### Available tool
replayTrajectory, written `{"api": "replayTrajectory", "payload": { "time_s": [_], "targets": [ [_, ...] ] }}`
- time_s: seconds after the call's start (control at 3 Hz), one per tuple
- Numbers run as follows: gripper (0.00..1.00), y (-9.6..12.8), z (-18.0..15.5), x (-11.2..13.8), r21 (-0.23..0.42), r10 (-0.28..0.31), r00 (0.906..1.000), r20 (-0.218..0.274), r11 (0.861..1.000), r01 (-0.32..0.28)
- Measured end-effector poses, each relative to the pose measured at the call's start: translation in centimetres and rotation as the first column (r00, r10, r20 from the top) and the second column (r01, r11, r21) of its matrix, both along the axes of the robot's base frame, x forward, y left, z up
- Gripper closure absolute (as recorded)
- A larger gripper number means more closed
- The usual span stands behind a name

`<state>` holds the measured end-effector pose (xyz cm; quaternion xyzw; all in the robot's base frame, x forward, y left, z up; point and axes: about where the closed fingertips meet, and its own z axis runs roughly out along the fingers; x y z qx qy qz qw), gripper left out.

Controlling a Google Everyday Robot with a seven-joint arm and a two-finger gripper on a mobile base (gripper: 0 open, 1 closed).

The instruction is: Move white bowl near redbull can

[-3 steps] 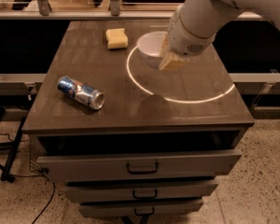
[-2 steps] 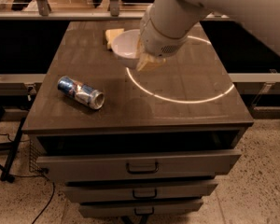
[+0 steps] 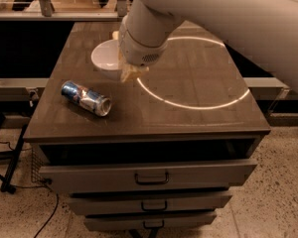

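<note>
The white bowl (image 3: pixel 104 58) is at the left middle of the dark cabinet top (image 3: pixel 198 78), its right rim under my arm. My gripper (image 3: pixel 130 73) reaches down from the big white arm and is shut on the bowl's right rim. The redbull can (image 3: pixel 87 97) lies on its side near the front left, silver top pointing right. The bowl is up and to the right of the can, about a can's length from it. I cannot tell whether the bowl touches the top.
A pale yellow sponge (image 3: pixel 115 34) peeks out behind my arm at the back. A bright ring of light (image 3: pixel 198 104) lies on the top's right half. The top drawer (image 3: pixel 149 175) stands slightly open below the front edge.
My gripper has moved left and toward the front with the white bowl in it, from the middle back toward the can. The can has not moved.
</note>
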<state>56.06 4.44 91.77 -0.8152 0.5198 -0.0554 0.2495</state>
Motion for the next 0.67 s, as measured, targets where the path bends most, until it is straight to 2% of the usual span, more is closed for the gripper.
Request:
{"api": "replayTrajectory", "payload": {
  "time_s": [0.33,0.67],
  "targets": [
    [0.75,2.4,-2.9,0.0,-0.031,0.058,0.9969,-0.053,0.998,-0.06],
    [0.44,3.7,-5.2,-0.3,-0.052,0.088,0.9912,-0.099,0.994,-0.093]
  ]
}}
